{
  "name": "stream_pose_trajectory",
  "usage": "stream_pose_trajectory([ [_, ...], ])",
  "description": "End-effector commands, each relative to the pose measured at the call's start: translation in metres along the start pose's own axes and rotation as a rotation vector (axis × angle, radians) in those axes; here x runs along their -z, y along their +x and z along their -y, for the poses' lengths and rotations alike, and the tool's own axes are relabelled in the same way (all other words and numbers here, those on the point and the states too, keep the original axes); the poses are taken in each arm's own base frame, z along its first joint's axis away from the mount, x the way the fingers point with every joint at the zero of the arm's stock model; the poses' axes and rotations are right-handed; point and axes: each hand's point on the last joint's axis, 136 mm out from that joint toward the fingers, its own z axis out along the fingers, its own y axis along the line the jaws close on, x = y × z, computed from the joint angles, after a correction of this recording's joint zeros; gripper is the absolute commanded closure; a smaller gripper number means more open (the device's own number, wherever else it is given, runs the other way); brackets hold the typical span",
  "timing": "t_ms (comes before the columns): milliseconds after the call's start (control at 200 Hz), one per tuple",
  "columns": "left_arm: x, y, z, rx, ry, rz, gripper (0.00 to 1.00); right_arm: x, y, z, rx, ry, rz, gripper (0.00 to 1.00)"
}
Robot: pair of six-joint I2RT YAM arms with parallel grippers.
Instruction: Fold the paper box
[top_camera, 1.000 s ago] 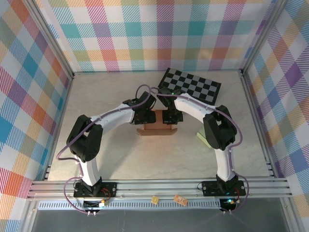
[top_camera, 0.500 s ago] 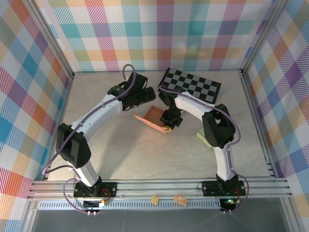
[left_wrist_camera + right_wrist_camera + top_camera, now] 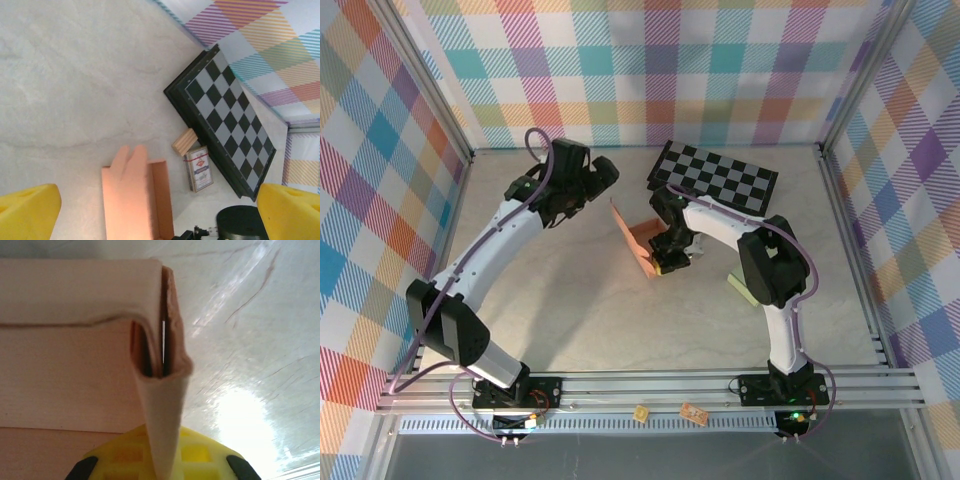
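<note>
Backed away toward the far left since half a second ago with the left gripper (image 3: 604, 178), and swung the paper box (image 3: 636, 238) round to run more front-to-back near the middle of the table (image 3: 550, 310). Spread wide at the yellow fingers (image 3: 27, 210) in the left wrist view, grasping nothing, well apart from the box below. Held now by the right gripper (image 3: 668, 260) alone, at the box's near end; judged clenched on a doubled cardboard wall (image 3: 175, 350), seen in the right wrist view running down over the yellow finger pad (image 3: 200, 452). Risky from here: could spring open again at that half-tucked fold with no second hold on it, could slip or twist out of a pinch on one thin edge, could crease if squeezed too hard. Crowded on the far side: a wooden block (image 3: 184, 141) and a card deck (image 3: 198, 168) just beside the box, between it and the chessboard (image 3: 225, 115), so likely to be knocked if the box is turned or pushed that way. Narrows, too, any approach by the left gripper from behind. Well apart to the right, a pale green flat object (image 3: 737, 287) beside the right arm, not judged an obstacle.
</note>
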Motion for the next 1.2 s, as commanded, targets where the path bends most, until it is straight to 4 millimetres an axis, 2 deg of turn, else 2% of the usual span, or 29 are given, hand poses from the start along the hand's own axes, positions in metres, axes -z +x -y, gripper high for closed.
stream_pose_trajectory([
  [0, 0.013, 0.001, -0.008, 0.068, 0.047, -0.001, 0.0, -0.002, 0.004, -0.004, -0.085, -0.001, -0.028, 1.0],
  [45, 0.014, 0.0, -0.009, 0.065, 0.052, 0.003, 0.0, -0.003, 0.004, -0.005, -0.09, -0.007, -0.032, 1.0],
  [120, 0.016, 0.001, -0.015, 0.058, 0.033, 0.01, 0.0, -0.005, 0.004, -0.003, -0.099, -0.01, -0.038, 0.92],
  [215, 0.006, 0.006, -0.031, 0.104, 0.023, 0.014, 0.0, -0.006, 0.005, 0.0, -0.103, -0.012, -0.046, 0.83],
  [335, 0.0, 0.009, -0.039, 0.129, 0.037, 0.017, 0.0, 0.002, 0.005, 0.002, -0.097, -0.023, -0.034, 0.69],
  [490, 0.012, -0.004, -0.031, 0.039, -0.008, 0.037, 0.01, 0.017, 0.005, -0.001, -0.073, -0.062, -0.033, 0.5],
  [540, 0.019, -0.013, -0.02, 0.001, 0.012, 0.059, 0.02, 0.026, 0.005, -0.003, -0.056, -0.074, -0.031, 0.45],
  [620, 0.032, -0.021, -0.008, -0.079, 0.002, 0.073, 0.09, 0.048, 0.002, -0.007, -0.025, -0.115, 0.004, 0.39],
  [680, 0.037, -0.02, -0.005, -0.153, -0.044, 0.047, 0.1, 0.066, -0.003, -0.008, -0.01, -0.142, 0.037, 0.36],
  [870, 0.047, 0.018, -0.011, -0.242, -0.139, -0.158, 0.22, 0.12, -0.026, -0.017, 0.1, -0.237, 0.137, 0.34],
  [1005, 0.055, 0.061, -0.021, -0.297, -0.218, -0.312, 0.29, 0.155, -0.045, -0.043, 0.456, -0.347, 0.231, 0.35],
  [1100, 0.047, 0.09, -0.024, -0.208, -0.199, -0.39, 0.4, 0.16, -0.043, -0.05, 0.724, -0.364, 0.233, 0.37],
  [1195, 0.033, 0.098, -0.018, -0.143, -0.17, -0.393, 0.46, 0.156, -0.036, -0.043, 0.892, -0.349, 0.199, 0.41],
])
